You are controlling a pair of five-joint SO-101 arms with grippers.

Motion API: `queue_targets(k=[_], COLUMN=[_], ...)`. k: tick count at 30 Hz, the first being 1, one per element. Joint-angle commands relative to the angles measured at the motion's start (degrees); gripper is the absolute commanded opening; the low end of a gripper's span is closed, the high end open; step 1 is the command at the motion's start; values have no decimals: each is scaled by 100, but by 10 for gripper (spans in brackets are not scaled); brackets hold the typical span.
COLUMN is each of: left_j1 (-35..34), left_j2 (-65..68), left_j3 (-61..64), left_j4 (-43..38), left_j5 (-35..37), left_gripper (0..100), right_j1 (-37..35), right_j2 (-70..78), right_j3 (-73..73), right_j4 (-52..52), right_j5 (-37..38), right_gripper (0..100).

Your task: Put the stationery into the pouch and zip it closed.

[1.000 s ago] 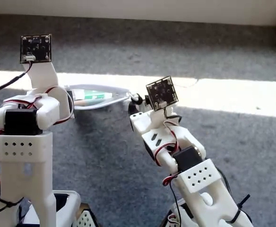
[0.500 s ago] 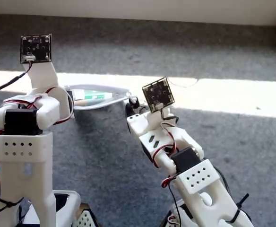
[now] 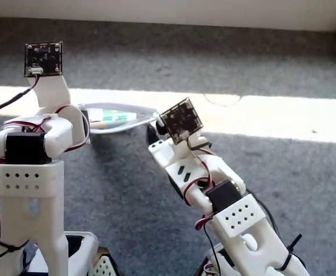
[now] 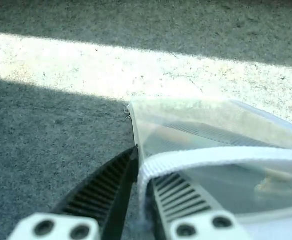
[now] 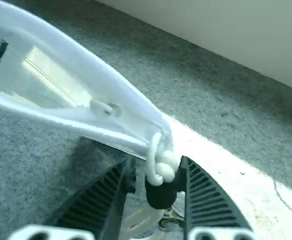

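On grey carpet [image 3: 271, 69], left end effector [image 4: 143, 172] pinches the pouch [image 4: 211, 135] by its edge, right end effector [image 5: 157, 169] is closing around its zipper pull [image 5: 159, 195].

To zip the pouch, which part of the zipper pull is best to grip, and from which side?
Grip the knotted cord loop at the end of the pouch, coming from beyond that end, in line with the zipper. It hangs free of the flat body, and the right claw straddles it.
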Motion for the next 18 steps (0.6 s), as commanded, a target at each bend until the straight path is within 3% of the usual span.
queue_targets(k=[1,12,18], left_j1=[75,101,101], left_j2=[-92,-92,-92], left_j3=[-22,-22,-31], left_j4=[-97,-105,-211], left_j5=[26,-193,-475], left_gripper=[6,7,24], right_j1=[-119,-110,-119], right_j2=[-268,-1974,-1991], right_j3=[-66,1147,1138], right_j4=[-171,-145,769], right_j5=[475,844,844], right_gripper=[29,5,5])
